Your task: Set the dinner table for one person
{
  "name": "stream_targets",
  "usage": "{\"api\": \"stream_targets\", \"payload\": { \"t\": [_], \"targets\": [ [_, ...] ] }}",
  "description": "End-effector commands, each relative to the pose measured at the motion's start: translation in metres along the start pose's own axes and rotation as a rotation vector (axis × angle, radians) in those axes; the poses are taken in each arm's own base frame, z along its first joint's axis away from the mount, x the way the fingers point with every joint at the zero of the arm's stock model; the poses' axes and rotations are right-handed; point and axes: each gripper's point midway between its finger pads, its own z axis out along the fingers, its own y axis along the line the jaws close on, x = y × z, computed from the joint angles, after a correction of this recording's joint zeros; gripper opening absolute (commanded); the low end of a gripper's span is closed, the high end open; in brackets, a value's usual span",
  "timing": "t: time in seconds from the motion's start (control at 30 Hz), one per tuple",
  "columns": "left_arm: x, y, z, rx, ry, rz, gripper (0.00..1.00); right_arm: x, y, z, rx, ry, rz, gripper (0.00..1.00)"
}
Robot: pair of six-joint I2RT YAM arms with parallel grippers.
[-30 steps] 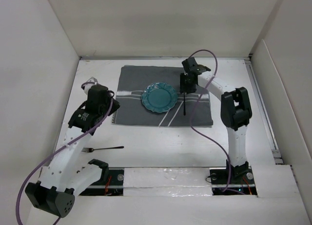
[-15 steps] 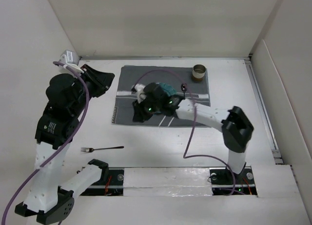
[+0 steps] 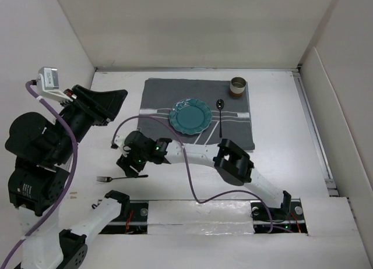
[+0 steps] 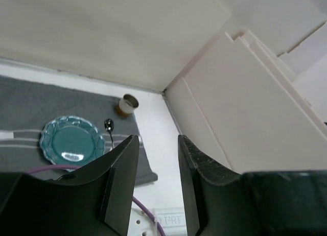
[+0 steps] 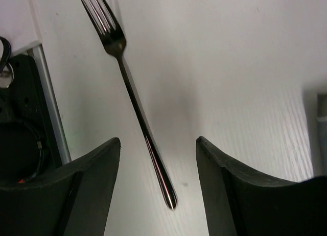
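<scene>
one fork (image 5: 139,113), right jaws now spread above it

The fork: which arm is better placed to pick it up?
Right. The right gripper hovers open directly over the fork; the left gripper is raised high, well away.

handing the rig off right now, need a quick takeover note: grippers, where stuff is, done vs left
Left gripper: open, empty, held high at the left side, away from the setting.
Right gripper: open, low over the fork, one jaw on either side of its handle, not closed on it.
Things: plate mid grey mat; spoon on the mat just right of the plate; cup at the mat's far right corner. The fork lies on the bare table, near-left of the mat.
Done: plate, spoon, cup placed.
Left: grip the fork, then probably set it on the mat left of the plate.
</scene>
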Motion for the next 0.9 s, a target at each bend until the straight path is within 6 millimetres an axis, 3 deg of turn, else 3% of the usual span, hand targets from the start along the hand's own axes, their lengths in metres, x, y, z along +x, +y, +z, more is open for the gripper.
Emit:
{"api": "stream_targets", "payload": {
  "t": [0.0, 0.17, 0.3, 0.37, 0.47, 0.5, 0.53, 0.6, 0.73, 0.8, 0.87],
  "targets": [
    [0.027, 0.012, 0.009, -0.004, 0.104, 0.029, 0.34, -0.013, 0.000, 0.012, 0.057, -0.021, -0.094, 0.66],
    [0.041, 0.018, 0.009, -0.001, 0.143, 0.027, 0.34, 0.000, 0.013, 0.041, 0.010, 0.016, -0.150, 0.66],
    [0.044, 0.021, 0.008, -0.008, 0.147, 0.027, 0.34, 0.013, 0.016, 0.050, 0.025, 0.051, -0.193, 0.65],
    [0.045, 0.023, 0.006, -0.015, 0.151, 0.031, 0.34, 0.028, 0.006, 0.054, 0.086, 0.076, -0.211, 0.64],
    [0.045, 0.026, 0.004, -0.027, 0.145, 0.037, 0.33, 0.027, -0.014, 0.052, 0.256, 0.032, -0.240, 0.48],
    [0.045, 0.026, 0.004, -0.031, 0.142, 0.038, 0.33, 0.039, -0.022, 0.050, 0.287, 0.051, -0.242, 0.40],
    [0.045, 0.027, 0.003, -0.037, 0.140, 0.039, 0.33, 0.035, -0.025, 0.050, 0.308, 0.014, -0.233, 0.34],
    [0.045, 0.029, 0.003, -0.043, 0.139, 0.041, 0.33, 0.050, -0.034, 0.047, 0.355, 0.024, -0.219, 0.22],
    [0.046, 0.032, 0.003, -0.055, 0.133, 0.038, 0.33, 0.043, -0.034, 0.038, 0.376, -0.011, -0.173, 0.00],
    [0.046, 0.034, 0.003, -0.064, 0.132, 0.035, 0.32, 0.034, -0.028, 0.033, 0.360, -0.033, -0.156, 0.00],
    [0.045, 0.039, 0.004, -0.090, 0.127, 0.031, 0.32, 0.004, -0.018, 0.018, 0.322, -0.105, -0.090, 0.00]
  ]
}}
